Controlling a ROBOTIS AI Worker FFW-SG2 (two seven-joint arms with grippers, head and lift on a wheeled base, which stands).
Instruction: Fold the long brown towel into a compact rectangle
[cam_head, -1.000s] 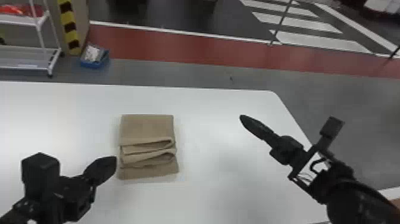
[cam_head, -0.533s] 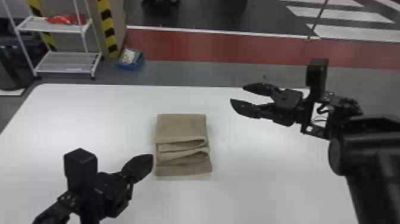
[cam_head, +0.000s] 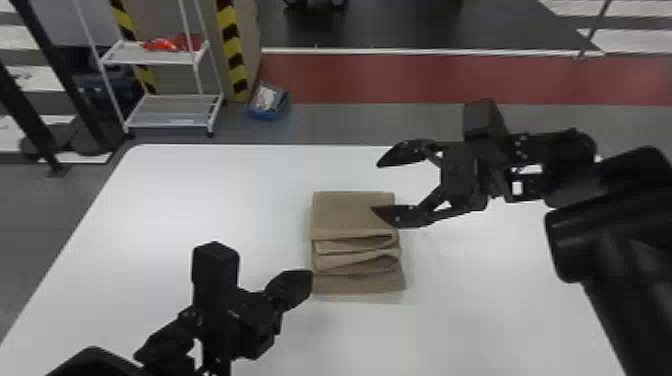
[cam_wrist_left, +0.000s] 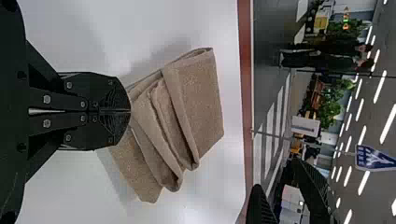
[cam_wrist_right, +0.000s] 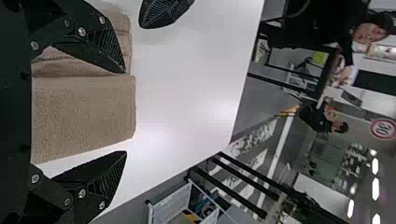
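Observation:
The brown towel (cam_head: 352, 215) lies folded into a stacked block on the white table, its layered folds facing the near side. My left gripper (cam_head: 309, 281) is shut beside the towel's near left corner. In the left wrist view the left gripper (cam_wrist_left: 130, 112) has its fingers pressed together with the towel (cam_wrist_left: 201, 98) past the tips. My right gripper (cam_head: 375, 186) stands wide open at the towel's far right, one finger over its right edge. In the right wrist view the right gripper (cam_wrist_right: 125, 112) has the towel (cam_wrist_right: 84, 114) between and beneath its spread fingers.
The white table (cam_head: 200, 200) extends around the towel. Beyond its far edge stand a white shelf rack (cam_head: 175, 107) and a blue bin (cam_head: 268, 102) on the floor.
The right gripper has moved left to the towel and opened wide. The head view has turned leftward, so the towel and left arm appear farther right. The towel keeps its folded shape.

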